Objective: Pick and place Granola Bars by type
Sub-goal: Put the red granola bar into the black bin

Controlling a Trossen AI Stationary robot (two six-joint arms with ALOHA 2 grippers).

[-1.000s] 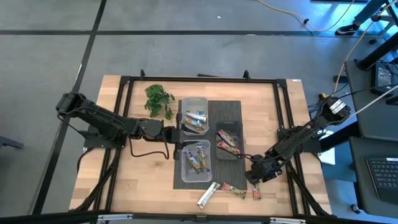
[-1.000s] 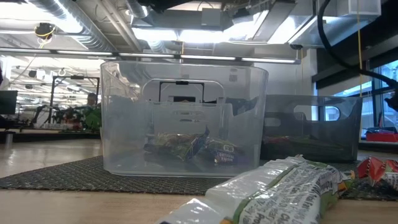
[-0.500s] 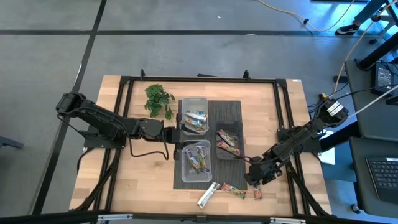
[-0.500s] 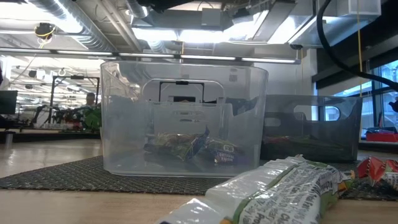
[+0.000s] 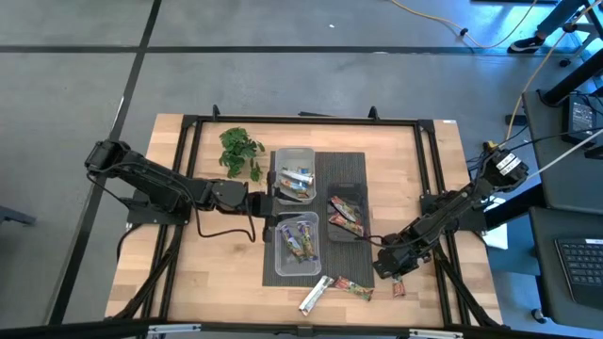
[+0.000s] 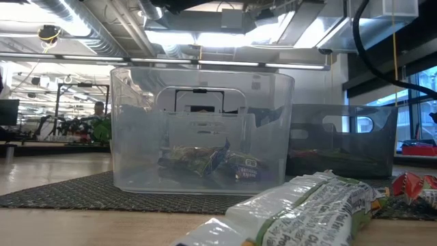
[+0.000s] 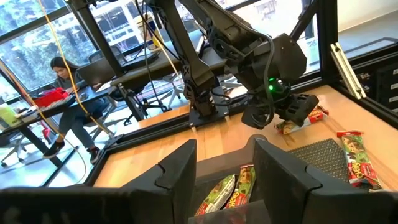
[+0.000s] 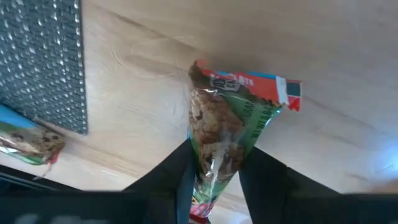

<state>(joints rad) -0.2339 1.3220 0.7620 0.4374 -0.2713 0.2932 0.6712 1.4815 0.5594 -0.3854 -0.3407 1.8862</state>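
Closure is the change: the right end effector [image 8: 214, 163], spread wide a second ago over the loose bars near the tabletop's [image 5: 212, 273] front edge, now pinches a red-and-green granola bar [image 8: 233, 121], so the pick looks secured. Bare wood lies on its outer side for lifting clear. Left end effector [image 7: 222, 163] waits half-spread, empty, above the tubs [image 5: 294, 174].

Robotics lab or open workshop floor, wooden table [image 5: 226, 254] in a black metal frame [image 5: 301, 120], grey concrete floor, exposed ceiling ducts [image 6: 102, 27] and strip lights, neighbouring workbenches, a seated person [image 7: 68, 106] at a desk, trailing cables [image 5: 528, 42]
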